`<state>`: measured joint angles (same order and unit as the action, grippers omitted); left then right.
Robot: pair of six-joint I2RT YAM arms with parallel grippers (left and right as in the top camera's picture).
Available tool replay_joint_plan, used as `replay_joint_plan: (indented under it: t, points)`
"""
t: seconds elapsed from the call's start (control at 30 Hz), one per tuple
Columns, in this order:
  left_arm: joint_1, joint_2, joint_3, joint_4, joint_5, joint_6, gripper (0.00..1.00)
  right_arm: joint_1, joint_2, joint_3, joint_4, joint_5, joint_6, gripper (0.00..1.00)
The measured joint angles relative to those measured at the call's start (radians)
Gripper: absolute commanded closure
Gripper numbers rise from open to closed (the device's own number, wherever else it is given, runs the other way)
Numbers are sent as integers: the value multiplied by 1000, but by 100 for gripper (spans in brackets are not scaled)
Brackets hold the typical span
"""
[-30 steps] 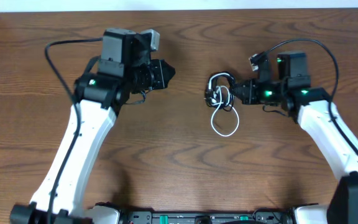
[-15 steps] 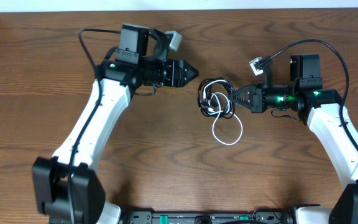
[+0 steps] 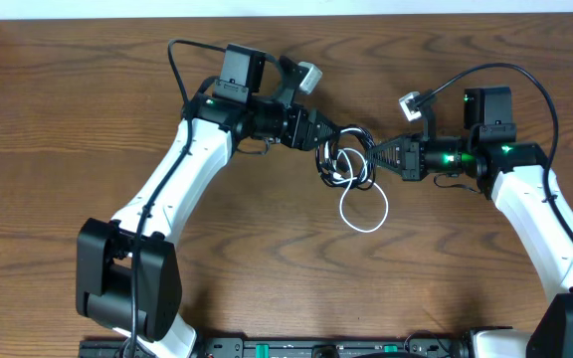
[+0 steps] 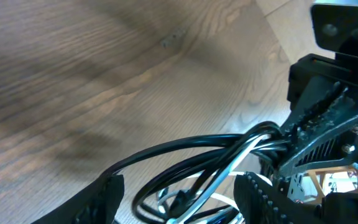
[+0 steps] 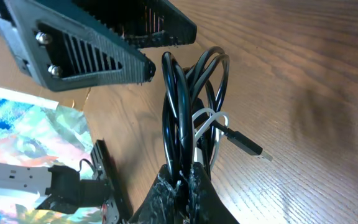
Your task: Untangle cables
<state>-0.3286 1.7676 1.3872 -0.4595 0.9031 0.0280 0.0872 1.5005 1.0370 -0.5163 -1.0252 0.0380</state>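
Overhead: thin black cord coil [image 3: 338,149] and thin white cord loop [image 3: 364,211] tangled mid-table, black strands clamped in the right gripper [image 3: 373,156]. Left gripper [image 3: 339,132] spread apart astride the bundle. Best to close on black strands only, then draw apart gently.

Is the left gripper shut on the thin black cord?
No, the left gripper has its fingers wide apart, the thin black cord running between them.

Lab: robot arms [image 3: 172,189], wooden table [image 3: 28,199]
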Motion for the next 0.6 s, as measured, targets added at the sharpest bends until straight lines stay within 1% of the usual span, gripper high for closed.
replay_joint_plan:
  t: [0.2,0.37,0.5,0.53,0.57,0.6]
  points:
    - [-21,0,0,0,-18,3,39,0,0,0,1,0,7,99]
    - [-42,20,0,0,-23,6,45,0,0,0,1,0,7,99]
    - [-77,35,0,-2,-45,8,57,0,0,0,1,-1,8,99]
    - [-88,39,0,-3,-58,8,58,0,0,0,1,-1,8,99]
    - [-98,43,0,-2,-74,11,64,0,0,0,1,-2,8,99]
    - [-108,45,0,-3,-95,13,64,0,0,0,0,-2,8,99]
